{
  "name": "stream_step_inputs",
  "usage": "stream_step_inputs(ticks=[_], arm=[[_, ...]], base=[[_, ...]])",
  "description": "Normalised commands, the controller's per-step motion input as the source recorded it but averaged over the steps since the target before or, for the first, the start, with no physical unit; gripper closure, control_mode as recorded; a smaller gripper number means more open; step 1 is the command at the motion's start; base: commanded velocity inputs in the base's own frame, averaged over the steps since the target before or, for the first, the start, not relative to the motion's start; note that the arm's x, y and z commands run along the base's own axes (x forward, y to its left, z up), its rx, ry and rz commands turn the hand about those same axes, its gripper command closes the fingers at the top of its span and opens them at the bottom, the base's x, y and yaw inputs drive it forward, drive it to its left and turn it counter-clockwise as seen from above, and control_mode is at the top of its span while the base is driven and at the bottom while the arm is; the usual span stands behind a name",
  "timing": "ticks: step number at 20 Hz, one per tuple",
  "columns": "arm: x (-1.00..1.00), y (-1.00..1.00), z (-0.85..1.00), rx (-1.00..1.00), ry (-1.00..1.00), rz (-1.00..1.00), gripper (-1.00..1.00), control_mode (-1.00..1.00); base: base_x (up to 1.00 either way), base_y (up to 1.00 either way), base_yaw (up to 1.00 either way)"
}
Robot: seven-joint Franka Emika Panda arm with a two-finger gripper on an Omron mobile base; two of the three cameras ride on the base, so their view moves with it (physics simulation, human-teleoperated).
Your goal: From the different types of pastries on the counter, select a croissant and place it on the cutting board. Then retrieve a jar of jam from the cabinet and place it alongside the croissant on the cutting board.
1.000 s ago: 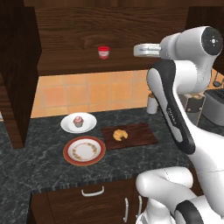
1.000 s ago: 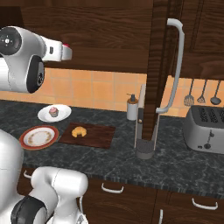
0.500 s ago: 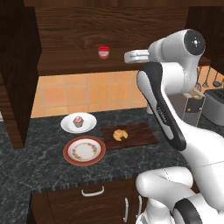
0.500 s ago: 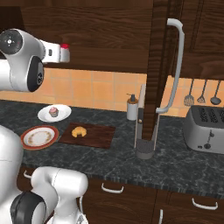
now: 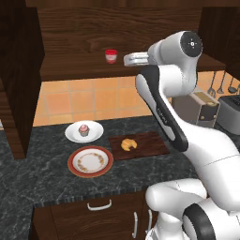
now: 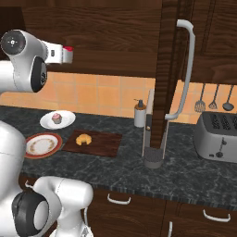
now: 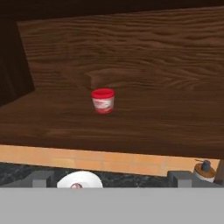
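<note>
Squat red-lidded jar of jam [image 7: 103, 101], wood-grain cabinet [image 7: 144, 57]

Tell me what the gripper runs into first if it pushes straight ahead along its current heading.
Most likely the jar of jam: it sits nearly dead ahead of the gripper on the cabinet shelf, nothing between them. Depth is hard to judge; slightly off line, it would reach the cabinet's back wall.

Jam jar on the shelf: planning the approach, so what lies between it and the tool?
Nothing: in the hand view, bare wooden cabinet shelf stretches from the tool's fingertips to the jar of jam.
</note>
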Motion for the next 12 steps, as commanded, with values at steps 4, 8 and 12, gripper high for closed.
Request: stream_step_inputs(ticks=[4, 8, 12], arm=[[0.39, 0.11, 0.00, -0.01, 0.17, 0.07, -1.00, -1.00], [0.44, 0.00, 0.05, 0.01, 0.18, 0.12, -1.00, -1.00], [0.30, 0.06, 0.04, -0.06, -0.01, 0.01, -1.00, -1.00]], base=[[0.00, 0.00, 0.00], [0.00, 0.00, 0.00], [0.00, 0.00, 0.00]])
